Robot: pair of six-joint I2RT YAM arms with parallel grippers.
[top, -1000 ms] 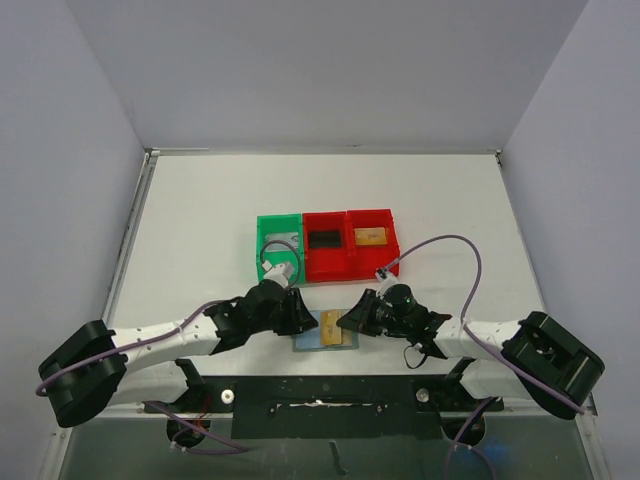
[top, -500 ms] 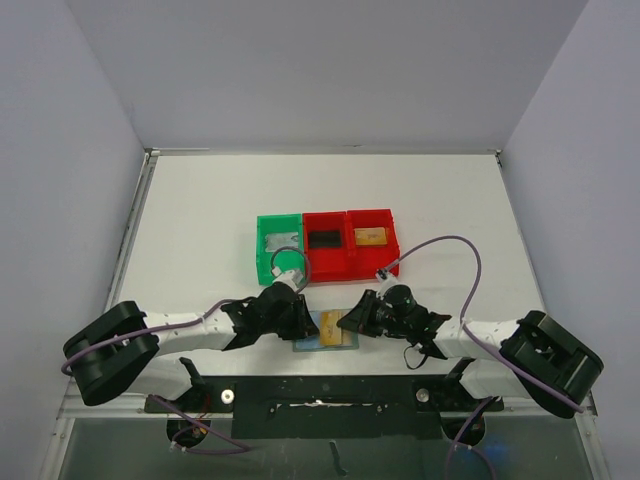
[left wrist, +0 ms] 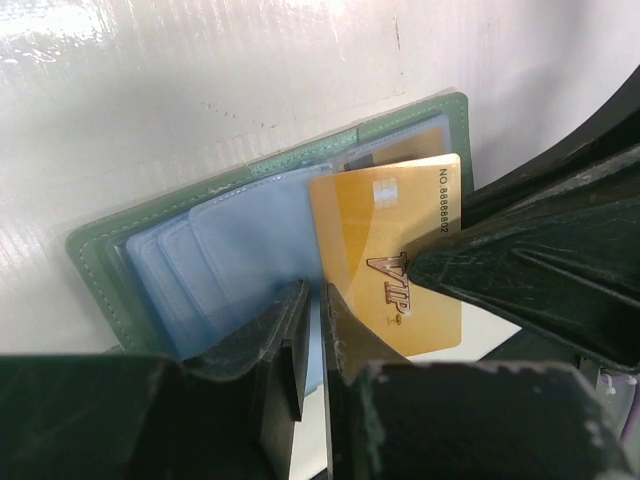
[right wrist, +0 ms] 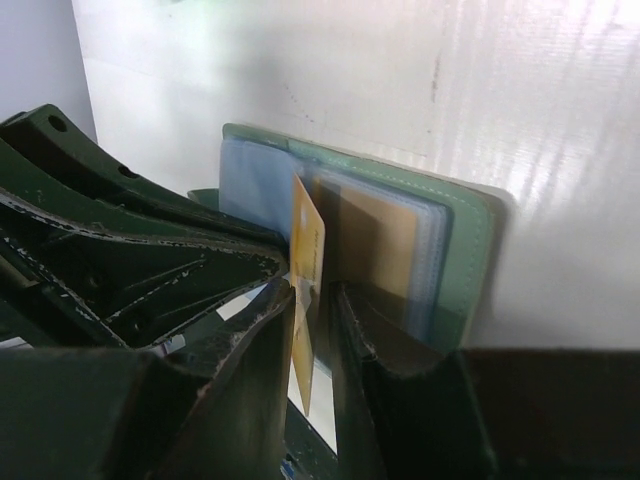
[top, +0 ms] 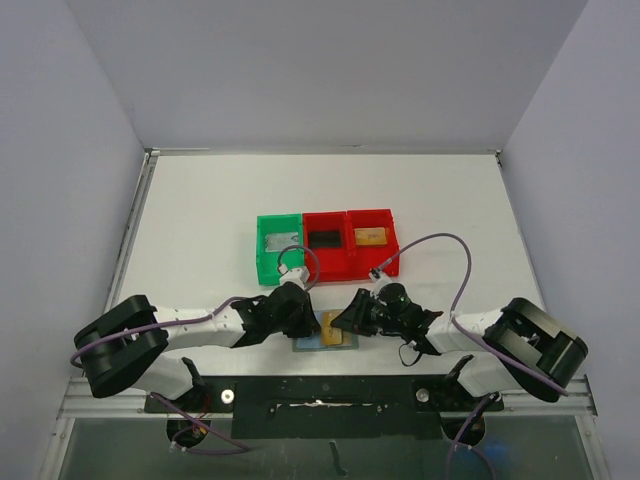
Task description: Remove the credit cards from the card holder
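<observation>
Your card holder (top: 320, 344) lies open and flat at six o'clock on the white counter (top: 200, 220), close to the near edge between the two arms. In the left wrist view the card holder (left wrist: 100, 250) shows a green border and layered blue plastic sleeves. A gold card (left wrist: 385, 240) marked VIP sticks out of the sleeves at its three o'clock half.

Your left gripper (top: 306, 322) sits at the holder's nine o'clock side. Its fingers (left wrist: 290, 330) are almost together, with only a thin slit between them. The edge of a blue sleeve runs into that slit, so they look pinched on the holder.

Your right gripper (top: 344, 322) comes in from the three o'clock side. In its own view the right gripper (right wrist: 312, 292) has the gold card (right wrist: 305, 240) standing edge-on in the narrow gap between its fingers (right wrist: 260, 340). You cannot tell from here whether they press on it or only flank it. The card holder (right wrist: 460, 230) lies just beyond them.

At twelve o'clock from the holder, three open bins stand in a touching row:
- The green bin (top: 262, 262) at the nine o'clock end holds a silver-grey card (top: 280, 240).
- The middle red bin (top: 326, 268) holds a black card (top: 325, 240).
- The red bin (top: 386, 255) at the three o'clock end holds a tan card (top: 369, 236).
</observation>
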